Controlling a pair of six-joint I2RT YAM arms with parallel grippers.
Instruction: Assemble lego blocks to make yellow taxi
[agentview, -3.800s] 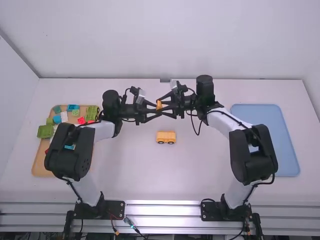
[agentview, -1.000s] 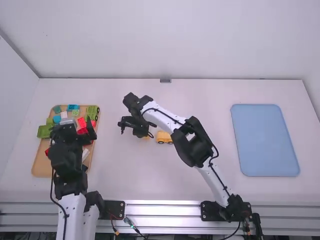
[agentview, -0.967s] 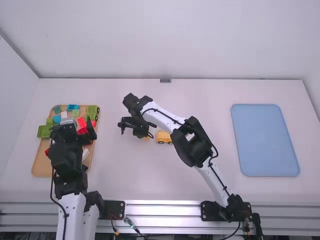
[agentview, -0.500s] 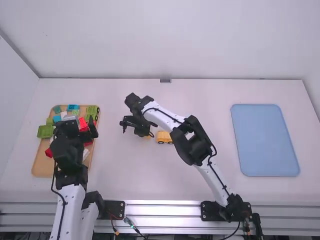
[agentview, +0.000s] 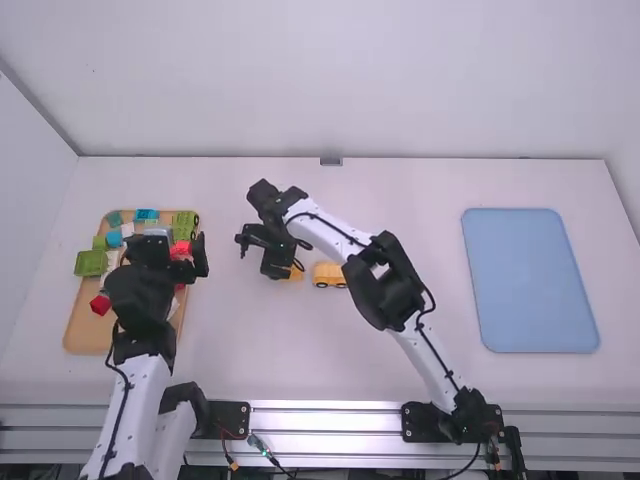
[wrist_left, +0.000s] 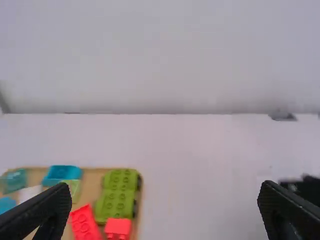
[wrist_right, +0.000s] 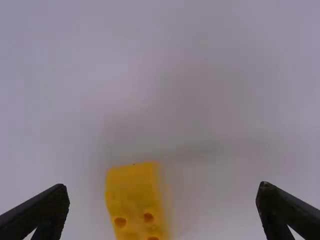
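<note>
Right end effector near yellow block

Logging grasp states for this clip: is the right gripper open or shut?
Open. The right gripper has its fingers wide apart in the right wrist view, with the yellow block touching neither.

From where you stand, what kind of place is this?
Probably a robot workroom: two robot arms stand at a white table, with a wooden tray of colorful toy blocks and a yellow toy car.
</note>
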